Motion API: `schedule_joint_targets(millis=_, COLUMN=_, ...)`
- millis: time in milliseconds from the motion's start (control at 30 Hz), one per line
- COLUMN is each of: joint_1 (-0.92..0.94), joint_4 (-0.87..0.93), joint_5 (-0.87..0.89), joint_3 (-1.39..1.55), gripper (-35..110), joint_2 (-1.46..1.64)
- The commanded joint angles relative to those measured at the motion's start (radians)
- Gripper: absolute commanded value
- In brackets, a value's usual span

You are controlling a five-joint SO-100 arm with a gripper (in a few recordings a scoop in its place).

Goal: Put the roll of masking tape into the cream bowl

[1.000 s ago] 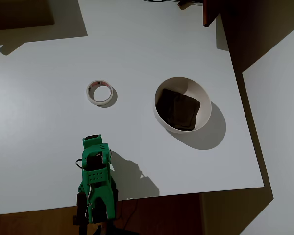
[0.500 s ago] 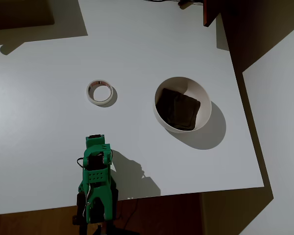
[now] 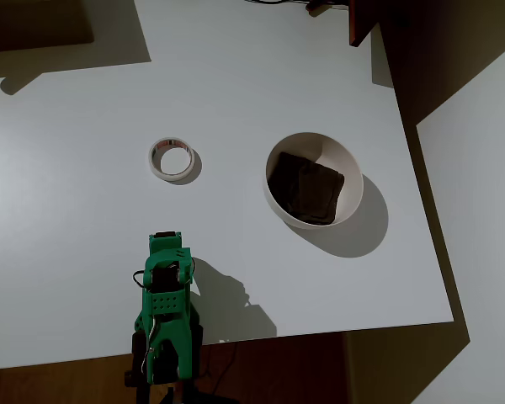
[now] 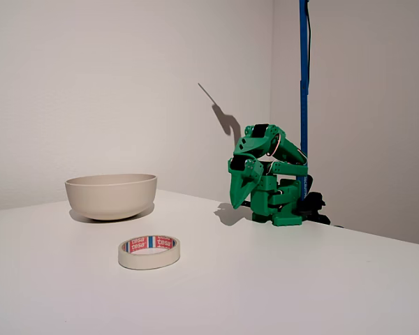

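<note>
The roll of masking tape (image 3: 170, 175) lies flat on the white table, left of the cream bowl (image 3: 350, 182) in the overhead view. A dark brown pad (image 3: 305, 189) rests in the bowl's bottom. In the fixed view the tape (image 4: 149, 257) sits nearest the camera, with the bowl (image 4: 112, 196) behind it to the left. The green arm (image 3: 164, 303) is folded up at the table's near edge, well short of the tape. Its gripper (image 4: 235, 204) points down just above the table, fingers together and holding nothing.
The white table (image 3: 84, 236) ends close to the arm's base and just right of the bowl. A blue upright pole (image 4: 304, 91) stands behind the arm. A dark brown piece (image 3: 362, 21) overhangs the table's far right corner.
The arm's upper end has shifted very slightly to the right. The tape and the bowl have not moved.
</note>
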Motion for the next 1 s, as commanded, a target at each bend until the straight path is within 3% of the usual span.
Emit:
schedule_joint_targets(millis=0, joint_1=-0.003, joint_4=0.006, joint_5=0.046, joint_3=-0.014, gripper=-8, joint_2=0.003)
schedule_joint_targets(millis=367, joint_1=-0.078, joint_4=-0.143, joint_5=0.147, joint_3=-0.055, gripper=-8, joint_2=-0.048)
schedule_joint_targets(millis=633, joint_1=-0.078, joint_4=-0.196, joint_5=0.172, joint_3=-0.408, gripper=-8, joint_2=-0.480)
schedule_joint_targets(millis=967, joint_1=-0.014, joint_4=-0.104, joint_5=0.184, joint_3=-1.075, gripper=-8, joint_2=-1.255)
